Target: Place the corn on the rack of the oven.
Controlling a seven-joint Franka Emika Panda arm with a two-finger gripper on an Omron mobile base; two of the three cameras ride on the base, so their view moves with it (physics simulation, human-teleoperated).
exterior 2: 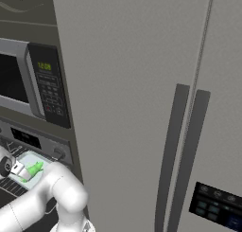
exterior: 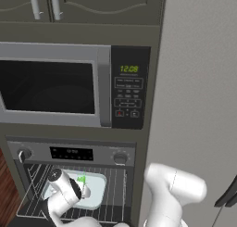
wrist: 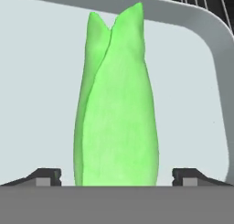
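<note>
Reaching into the open oven below the microwave, the arm had its gripper down over a pale tray that sat on the rack. In the hand view the two dark fingertips stood wide apart at about 8 and 4 o'clock of the picture, each with clear tray surface between it and the corn; the claw was apart and clamped on nothing. The corn lay between the jaws, its long axis running from 6 toward 12 o'clock, straight away from the hand, with the split husk tip pointing at the tray's far rim. Rack wires showed beyond that rim at 1 o'clock.

From the left base view only a sliver of green showed at 2 o'clock of the gripper; from the right base view the cob poked out at 3 o'clock of the hand, over the tray.

Judged from this, the cob appeared to rest on the tray, which itself lay on the rack, and whether it touched the wires could not be told. Since the corn lay dead ahead along the hand's own axis, a straight pull back toward 6 o'clock looked the safest retreat; any sideways sweep risked a finger nudging the husk.
</note>
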